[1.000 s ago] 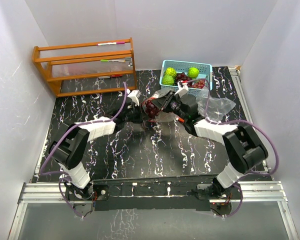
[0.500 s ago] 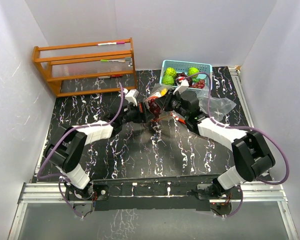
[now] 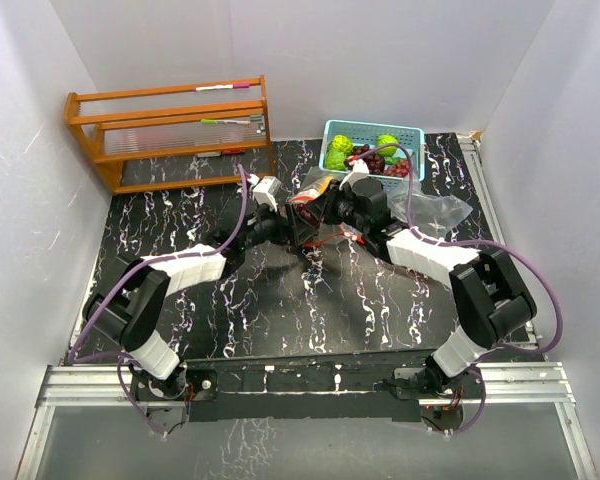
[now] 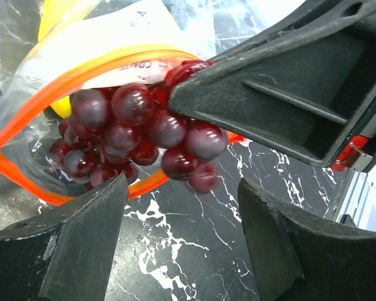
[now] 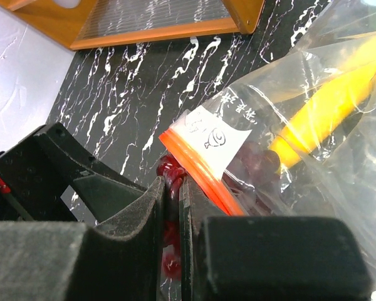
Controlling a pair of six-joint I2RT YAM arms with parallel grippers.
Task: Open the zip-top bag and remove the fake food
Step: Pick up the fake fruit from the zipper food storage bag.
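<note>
Top external: both arms meet mid-counter (image 3: pixel 280 300) at the zip-top bag (image 4: pixel 106 34), mouth open. Right claw (image 5: pixel 172 188) is nearly closed, pinching the dark red grapes (image 4: pixel 131 135), bunch half out past the orange zip rim. Left claw (image 4: pixel 183 185) is spread wide, gripping nothing, bunch just beyond its fingers. Yellow banana (image 5: pixel 329 103) is inside the bag.

The near half of the dark marbled worktop (image 3: pixel 280 310) lies bare, open for passage. At its middle both arms crowd together. The right gripper (image 5: pixel 172 188) pinches grapes (image 4: pixel 131 125) between its fingers. The grapes fill the orange mouth of the zip-top bag (image 4: pixel 113 37), just ahead of the left gripper (image 4: pixel 183 188) with its fingers spread. Behind stand a light-blue basket (image 3: pixel 372 126) and a wooden rack (image 3: pixel 170 130). Crumpled clear plastic (image 3: pixel 438 212) lies to the right.
</note>
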